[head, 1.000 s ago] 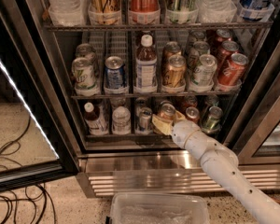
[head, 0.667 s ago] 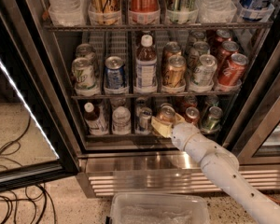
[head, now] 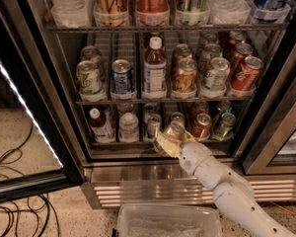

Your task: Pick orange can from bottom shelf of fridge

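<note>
The gripper is at the front of the bottom shelf of the fridge. Its yellowish fingers seem to pinch the orange can, which is drawn out of a middle lane. The white arm comes up from the lower right. A silver can is just beside on the left and a red can on the right. If the hold is weak or off-centre, I think the can may slip or tilt on the way out, or knock a neighbour.
</note>
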You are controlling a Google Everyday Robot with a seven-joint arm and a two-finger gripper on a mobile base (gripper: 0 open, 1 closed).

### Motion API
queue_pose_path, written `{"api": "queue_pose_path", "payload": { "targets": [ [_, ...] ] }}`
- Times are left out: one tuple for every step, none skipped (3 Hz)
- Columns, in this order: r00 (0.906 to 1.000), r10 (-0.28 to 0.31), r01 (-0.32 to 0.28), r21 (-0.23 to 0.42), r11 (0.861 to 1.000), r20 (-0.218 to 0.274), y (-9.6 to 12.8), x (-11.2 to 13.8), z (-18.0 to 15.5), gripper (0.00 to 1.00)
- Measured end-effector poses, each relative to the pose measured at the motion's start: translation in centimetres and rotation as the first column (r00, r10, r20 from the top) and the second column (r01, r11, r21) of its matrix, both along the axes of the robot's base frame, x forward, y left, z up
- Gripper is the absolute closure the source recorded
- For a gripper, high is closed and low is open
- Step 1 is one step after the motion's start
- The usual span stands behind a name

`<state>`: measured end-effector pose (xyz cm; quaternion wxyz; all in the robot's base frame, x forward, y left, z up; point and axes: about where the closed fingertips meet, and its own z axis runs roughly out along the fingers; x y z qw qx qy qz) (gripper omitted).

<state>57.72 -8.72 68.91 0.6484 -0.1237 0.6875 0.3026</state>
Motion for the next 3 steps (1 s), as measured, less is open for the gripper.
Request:
{"api": "queue_pose_path", "payload": {
  "targets": [
    [0.9991, 0.041, -0.042, 0.059, 0.997, 0.010, 1.9, -2.2, 1.7, 1.00],
    [0.9987, 0.049, -0.048, 0.086, 0.995, -0.014, 2.4, -4.4, 1.9, 1.00],
    [0.9984, 0.054, -0.053, 0.086, 0.995, -0.016, 2.6, -4.6, 1.8, 1.00]
  ]
}}
